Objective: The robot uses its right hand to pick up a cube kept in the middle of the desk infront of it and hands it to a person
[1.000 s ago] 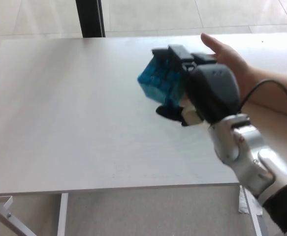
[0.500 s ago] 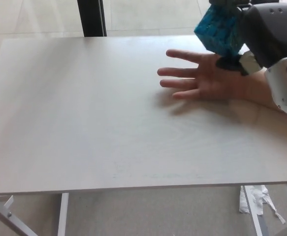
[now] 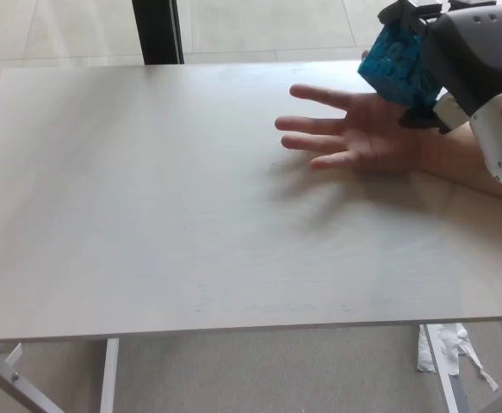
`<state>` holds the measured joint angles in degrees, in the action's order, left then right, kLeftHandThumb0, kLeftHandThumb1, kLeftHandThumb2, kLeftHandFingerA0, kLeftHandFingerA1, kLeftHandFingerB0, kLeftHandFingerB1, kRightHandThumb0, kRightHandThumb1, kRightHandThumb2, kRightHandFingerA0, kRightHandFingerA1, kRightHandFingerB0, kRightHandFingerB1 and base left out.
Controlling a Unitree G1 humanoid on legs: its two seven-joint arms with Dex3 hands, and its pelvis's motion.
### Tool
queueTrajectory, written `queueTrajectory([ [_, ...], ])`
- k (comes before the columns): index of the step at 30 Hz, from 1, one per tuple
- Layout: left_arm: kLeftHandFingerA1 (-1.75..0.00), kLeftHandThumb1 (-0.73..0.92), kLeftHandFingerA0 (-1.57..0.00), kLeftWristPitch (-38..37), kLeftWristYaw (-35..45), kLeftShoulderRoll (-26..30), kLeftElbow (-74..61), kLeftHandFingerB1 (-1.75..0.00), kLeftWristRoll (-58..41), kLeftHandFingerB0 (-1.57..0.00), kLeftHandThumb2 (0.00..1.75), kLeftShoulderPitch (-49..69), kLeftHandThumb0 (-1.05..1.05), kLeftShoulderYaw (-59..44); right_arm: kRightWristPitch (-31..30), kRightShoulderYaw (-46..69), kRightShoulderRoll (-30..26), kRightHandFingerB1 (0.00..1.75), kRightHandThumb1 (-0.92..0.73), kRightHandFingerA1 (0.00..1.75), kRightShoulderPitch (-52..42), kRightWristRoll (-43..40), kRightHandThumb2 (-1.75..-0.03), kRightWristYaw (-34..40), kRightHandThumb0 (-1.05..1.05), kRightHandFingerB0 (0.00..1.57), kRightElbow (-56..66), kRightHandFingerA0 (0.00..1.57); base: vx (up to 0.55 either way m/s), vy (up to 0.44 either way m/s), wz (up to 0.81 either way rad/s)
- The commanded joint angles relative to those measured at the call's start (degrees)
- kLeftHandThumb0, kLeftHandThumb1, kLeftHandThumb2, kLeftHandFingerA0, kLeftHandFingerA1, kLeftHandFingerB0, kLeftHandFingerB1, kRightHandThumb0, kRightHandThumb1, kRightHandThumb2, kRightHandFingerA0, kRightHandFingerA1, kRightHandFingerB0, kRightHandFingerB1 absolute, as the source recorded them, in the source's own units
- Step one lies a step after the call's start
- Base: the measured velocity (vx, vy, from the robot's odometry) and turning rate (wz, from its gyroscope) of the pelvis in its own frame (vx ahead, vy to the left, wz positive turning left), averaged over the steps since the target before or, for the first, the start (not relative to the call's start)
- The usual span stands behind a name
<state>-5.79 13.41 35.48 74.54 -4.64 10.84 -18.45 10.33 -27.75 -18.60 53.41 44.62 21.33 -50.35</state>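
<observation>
Head view, my right hand (image 3: 470, 56): fingers closed around the blue cube (image 3: 399, 67), held in the air at the desk's (image 3: 147, 215) far right.
Head view, cube to palm: directly above the person's hand (image 3: 358, 133), which lay open, palm up, fingers pointing toward my left.
Head view, left hand: out of sight.
</observation>
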Motion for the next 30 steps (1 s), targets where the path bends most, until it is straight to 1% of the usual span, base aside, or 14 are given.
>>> queueTrajectory([
  [1, -0.50, 0.75, -0.40, -0.90, -0.26, 0.56, -0.20, -0.38, 0.77, -0.43, 0.63, -0.71, -0.75, 0.75, -2.84, -0.97, 1.34, 0.87, -0.54, 1.72, 2.30, 1.16, -0.59, -1.12, -0.40, 0.87, -1.18, 0.90, 0.00, 0.000, 0.00],
  [2, -0.52, 0.75, -0.43, -1.23, -0.27, 0.43, -0.03, -0.39, 0.95, -0.45, 0.63, -0.88, -0.74, 1.01, -1.58, -2.51, 1.78, 1.30, -0.56, 1.74, 2.71, 2.89, -0.61, 2.68, -0.38, 0.85, -2.53, 0.96, 0.00, 0.000, 0.00],
  [3, -0.54, 0.74, -0.40, -0.68, -0.47, 0.42, 0.02, -0.40, 0.96, -0.47, 0.63, -1.23, -0.76, 1.13, -1.75, -2.86, 2.53, 1.24, -0.41, 1.43, 2.79, 3.01, -0.85, 3.61, -0.44, 0.98, -3.06, 1.27, 0.00, 0.000, 0.00],
  [5, -0.56, 0.74, -0.46, -0.74, -0.64, 0.37, 0.12, -0.40, 0.95, -0.47, 0.63, -1.41, -0.76, 1.41, -1.64, -3.22, 3.61, 1.57, -0.55, 1.75, 3.24, 2.64, -0.69, 3.89, -0.29, 0.80, -4.26, 0.95, 0.00, 0.000, 0.00],
  [8, -0.52, 0.74, -0.49, -0.60, -1.17, 0.19, 0.34, -0.38, 1.14, -0.45, 0.63, -1.85, -0.74, 1.86, -0.69, -3.83, 3.84, 1.64, -0.50, 1.75, 3.73, 3.00, -0.74, 6.13, -0.25, 0.79, -5.92, 0.94, 0.00, 0.000, 0.00],
  [9, -0.59, 0.59, -0.51, -0.82, -1.21, 0.09, 0.30, -0.46, 0.95, -0.44, 0.77, -1.91, -0.81, 1.80, -2.35, -5.47, 4.59, 0.79, -0.35, 1.38, 4.59, 4.59, -0.86, 5.61, -0.37, 0.85, -7.21, 1.27, 0.00, 0.000, 0.00],
  [12, -0.55, 0.74, -0.47, -1.06, -0.89, 0.12, 0.01, -0.40, 1.04, -0.45, 0.62, -1.84, -0.76, 2.23, -2.36, -6.30, 5.06, 0.80, -0.35, 1.38, 4.85, 4.81, -0.87, 7.38, -0.36, 0.87, -8.76, 1.28, 0.00, 0.000, 0.00],
  [13, -0.53, 0.76, -0.44, -1.14, -1.05, 0.26, -0.10, -0.39, 1.71, -0.45, 0.63, -1.85, -0.77, 2.98, -2.74, -6.53, 5.28, 1.10, -0.48, 1.75, 4.89, 4.96, -0.70, 7.99, -0.31, 0.90, -9.21, 1.00, 0.00, 0.000, 0.00],
  [16, -0.51, 0.74, -0.43, -0.63, -0.90, 0.06, -0.01, -0.38, 0.60, -0.42, 0.63, -2.24, -0.75, 2.31, -3.95, -7.26, 6.04, 0.78, -0.52, 1.73, 4.90, 5.50, -0.61, 8.02, -0.36, 0.89, -10.17, 0.97, 0.00, 0.000, 0.00],
  [18, -0.52, 0.74, -0.44, -0.72, -0.76, 0.05, -0.04, -0.38, 0.52, -0.43, 0.63, -2.23, -0.75, 2.26, -6.02, -9.04, 6.08, 0.84, -0.40, 1.36, 5.19, 7.38, -0.90, 8.07, -0.39, 0.84, -10.86, 1.23, 0.00, 0.000, 0.00],
  [19, -0.53, 0.75, -0.49, -1.17, -0.77, 0.12, -0.26, -0.39, 0.68, -0.46, 0.63, -2.11, -0.75, 2.43, -6.20, -9.53, 6.25, 0.99, -0.55, 1.75, 5.13, 7.55, -0.63, 8.62, -0.32, 0.90, -11.57, 0.93, 0.00, 0.000, 0.00],
  [20, -0.53, 0.75, -0.49, -1.17, -0.81, 0.01, -0.29, -0.39, 0.70, -0.46, 0.63, -2.14, -0.75, 2.46, -6.19, -9.69, 6.16, 0.99, -0.55, 1.75, 5.20, 7.45, -0.63, 8.73, -0.32, 0.90, -11.69, 0.93, 0.00, 0.000, 0.00],
  [21, -0.55, 0.75, -0.51, -1.75, -0.35, -0.04, -0.45, -0.40, 0.35, -0.47, 0.62, -1.80, -0.76, 2.15, -7.17, -10.14, 6.38, 1.43, -0.52, 1.75, 5.34, 7.68, -0.72, 7.77, -0.29, 0.82, -12.19, 0.94, 0.00, 0.000, 0.00],
  [30, -0.56, 0.74, -0.47, -1.65, -0.38, -0.08, -0.73, -0.39, 0.43, -0.45, 0.62, -1.81, -0.77, 2.07, -11.93, -13.12, 7.01, 0.53, -0.53, 1.46, 6.09, 9.02, -0.65, -0.05, -0.30, 0.72, -11.38, 0.80, 0.00, 0.000, 0.00],
])
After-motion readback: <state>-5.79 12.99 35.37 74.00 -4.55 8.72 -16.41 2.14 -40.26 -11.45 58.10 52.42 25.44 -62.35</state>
